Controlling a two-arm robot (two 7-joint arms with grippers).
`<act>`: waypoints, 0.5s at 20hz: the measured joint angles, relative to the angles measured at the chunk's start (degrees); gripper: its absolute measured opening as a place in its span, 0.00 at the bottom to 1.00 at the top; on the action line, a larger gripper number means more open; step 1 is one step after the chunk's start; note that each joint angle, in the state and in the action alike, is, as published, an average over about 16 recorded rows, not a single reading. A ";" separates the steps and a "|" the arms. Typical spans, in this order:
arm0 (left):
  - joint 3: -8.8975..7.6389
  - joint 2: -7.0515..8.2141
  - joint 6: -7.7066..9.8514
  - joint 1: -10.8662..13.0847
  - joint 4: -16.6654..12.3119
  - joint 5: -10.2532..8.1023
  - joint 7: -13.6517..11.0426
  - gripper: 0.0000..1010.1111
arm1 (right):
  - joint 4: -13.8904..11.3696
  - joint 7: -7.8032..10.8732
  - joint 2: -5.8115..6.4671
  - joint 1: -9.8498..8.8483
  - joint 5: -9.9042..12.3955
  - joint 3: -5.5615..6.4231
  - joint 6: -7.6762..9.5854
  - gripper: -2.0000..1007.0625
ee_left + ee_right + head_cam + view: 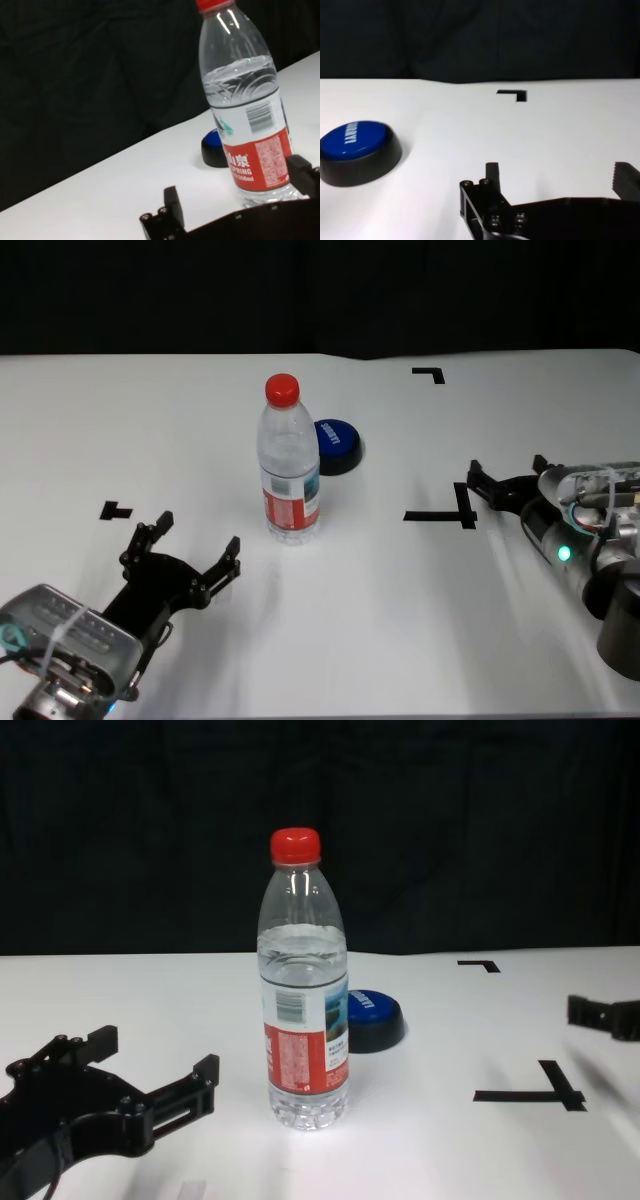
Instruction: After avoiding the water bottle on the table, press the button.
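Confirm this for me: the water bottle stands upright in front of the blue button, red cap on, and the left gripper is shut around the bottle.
Not quite. The left gripper is open and empty, hovering apart from the water bottle over the near-left table; the head view shows the gap. The rest holds: the bottle stands upright, capped, in front of the button. The right gripper waits open on the right.

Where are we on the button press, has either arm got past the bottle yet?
Done: nothing visible. The water bottle stands upright in front of the button, which nothing touches. In hand: left gripper and right gripper, both open, hover short of it. Left: skirt the bottle, press.
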 joint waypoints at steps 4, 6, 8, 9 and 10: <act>0.00 0.00 0.00 0.00 0.00 0.00 0.00 0.99 | 1.08 0.73 -0.96 -0.35 -0.11 0.16 -0.02 1.00; 0.00 0.00 0.00 0.00 0.00 0.00 0.00 0.99 | 1.53 1.05 -1.20 -0.35 -0.59 -0.02 -0.11 1.00; 0.00 0.00 0.00 0.00 0.00 0.00 0.00 0.99 | 1.85 1.34 -1.34 -0.36 -1.09 -0.21 -0.24 1.00; 0.00 0.00 0.00 0.00 0.00 0.00 0.00 0.99 | 1.98 1.47 -1.39 -0.36 -1.33 -0.29 -0.30 1.00; 0.00 0.00 0.00 0.00 0.00 0.00 0.00 0.99 | 2.09 1.58 -1.42 -0.36 -1.57 -0.38 -0.36 1.00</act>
